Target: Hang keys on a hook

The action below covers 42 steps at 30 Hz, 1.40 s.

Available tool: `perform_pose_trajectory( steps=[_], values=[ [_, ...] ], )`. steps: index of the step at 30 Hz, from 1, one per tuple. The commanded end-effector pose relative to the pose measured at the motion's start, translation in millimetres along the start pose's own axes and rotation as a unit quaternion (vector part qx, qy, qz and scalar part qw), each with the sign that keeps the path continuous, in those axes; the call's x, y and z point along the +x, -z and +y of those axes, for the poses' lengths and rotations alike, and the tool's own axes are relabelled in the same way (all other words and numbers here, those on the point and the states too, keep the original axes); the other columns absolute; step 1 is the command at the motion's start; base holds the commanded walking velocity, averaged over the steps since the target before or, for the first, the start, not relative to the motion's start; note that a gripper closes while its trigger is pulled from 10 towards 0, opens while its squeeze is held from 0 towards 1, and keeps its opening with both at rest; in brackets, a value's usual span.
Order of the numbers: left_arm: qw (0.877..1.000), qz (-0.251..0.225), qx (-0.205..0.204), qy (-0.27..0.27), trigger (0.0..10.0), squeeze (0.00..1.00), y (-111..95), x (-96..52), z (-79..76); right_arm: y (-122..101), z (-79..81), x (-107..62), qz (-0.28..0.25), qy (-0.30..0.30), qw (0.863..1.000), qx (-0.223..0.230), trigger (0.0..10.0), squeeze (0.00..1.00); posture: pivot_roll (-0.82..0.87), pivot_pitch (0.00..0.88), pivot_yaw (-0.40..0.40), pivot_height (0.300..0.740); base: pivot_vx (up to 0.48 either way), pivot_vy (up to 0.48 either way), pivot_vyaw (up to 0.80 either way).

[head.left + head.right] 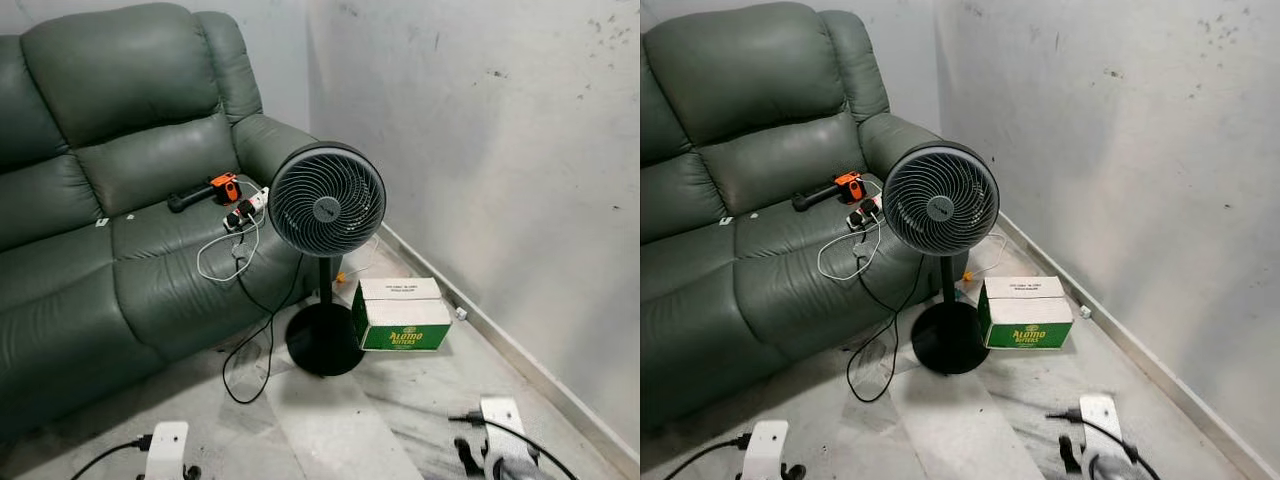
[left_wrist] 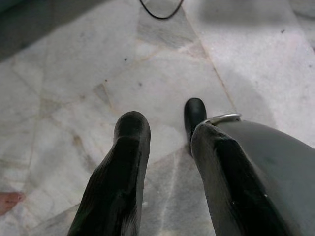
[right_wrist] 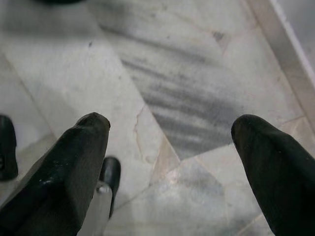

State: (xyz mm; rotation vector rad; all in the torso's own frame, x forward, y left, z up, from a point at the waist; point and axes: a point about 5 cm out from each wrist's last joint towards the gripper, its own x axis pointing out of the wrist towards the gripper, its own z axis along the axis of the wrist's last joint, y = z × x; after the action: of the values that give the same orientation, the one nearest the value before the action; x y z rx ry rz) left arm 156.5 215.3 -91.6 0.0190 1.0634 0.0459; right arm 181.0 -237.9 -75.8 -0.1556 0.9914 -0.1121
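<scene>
Both arms hang low over the marble floor (image 2: 74, 73). My left gripper (image 2: 167, 129) points down at the tiles; its two black fingers (image 2: 129, 142) stand apart and hold nothing. My right gripper (image 3: 171, 124) is open wide above a grey-veined tile, and it too holds nothing. The silver wrists show at the bottom of the eye views, the left wrist (image 1: 166, 448) and the right wrist (image 1: 500, 420).
A green leather sofa (image 1: 90, 230) fills the left, with an orange-and-black tool (image 1: 212, 189), a power strip (image 1: 248, 207) and a white cable on its seat. A black pedestal fan (image 1: 327, 200) stands ahead. A green-and-white carton (image 1: 402, 314) lies by the grey wall (image 1: 480, 150).
</scene>
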Motion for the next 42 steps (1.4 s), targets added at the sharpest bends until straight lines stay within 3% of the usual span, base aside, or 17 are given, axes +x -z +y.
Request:
perform_pose_trajectory(
  steps=[1,7,9,19,25,28,36,42],
  values=[
    [1.0,0.001,0.011,-0.004,10.0,0.0,0,-0.6,3.7,0,4.8,0.4,0.001,-0.009,1.0,-0.003,10.0,0.0,-0.06,0.0,0.033,0.74,0.0,0.0,0.0],
    [1.0,-0.002,0.03,0.0,10.0,0.0,-5,-0.2,5.2,5,6.0,-0.5,0.004,-0.019,0.999,-0.028,10.0,0.0,-0.05,0.0,0.033,0.74,0.0,0.0,0.27],
    [0.998,0.031,0.059,-0.019,10.0,0.0,0,-0.8,10.2,16,0.9,-2.7,0.013,-0.018,0.999,-0.032,10.0,0.0,-0.05,0.0,0.034,0.74,0.0,0.0,0.8],
    [0.997,0.05,0.059,-0.015,10.0,0.0,10,-2.2,11.3,29,-22.5,-8.1,0.025,-0.017,0.998,-0.059,10.0,0.0,-0.06,0.0,0.043,0.74,0.0,0.0,0.8],
    [0.997,0.054,0.063,-0.011,10.0,0.0,9,-2.0,10.8,30,-23.1,-8.4,0.029,-0.025,0.997,-0.062,10.0,0.0,-0.06,0.0,0.041,0.74,0.0,0.0,0.4],
    [0.997,0.053,0.063,-0.01,10.0,0.0,10,-2.1,10.9,29,-20.1,-7.7,0.029,-0.027,0.997,-0.069,10.0,0.0,-0.06,0.0,0.042,0.74,0.0,0.0,0.0],
    [0.997,0.053,0.059,0.003,10.0,0.0,11,-2.3,9.2,20,9.8,-3.0,0.025,-0.045,0.995,-0.085,10.0,0.0,-0.06,0.0,0.044,0.74,0.0,0.0,0.0],
    [0.997,0.052,0.062,0.005,10.0,0.0,11,-2.3,8.7,18,22.8,-2.1,0.022,-0.052,0.994,-0.088,10.0,0.0,-0.06,0.0,0.043,0.74,0.0,0.0,0.0]
  ],
)
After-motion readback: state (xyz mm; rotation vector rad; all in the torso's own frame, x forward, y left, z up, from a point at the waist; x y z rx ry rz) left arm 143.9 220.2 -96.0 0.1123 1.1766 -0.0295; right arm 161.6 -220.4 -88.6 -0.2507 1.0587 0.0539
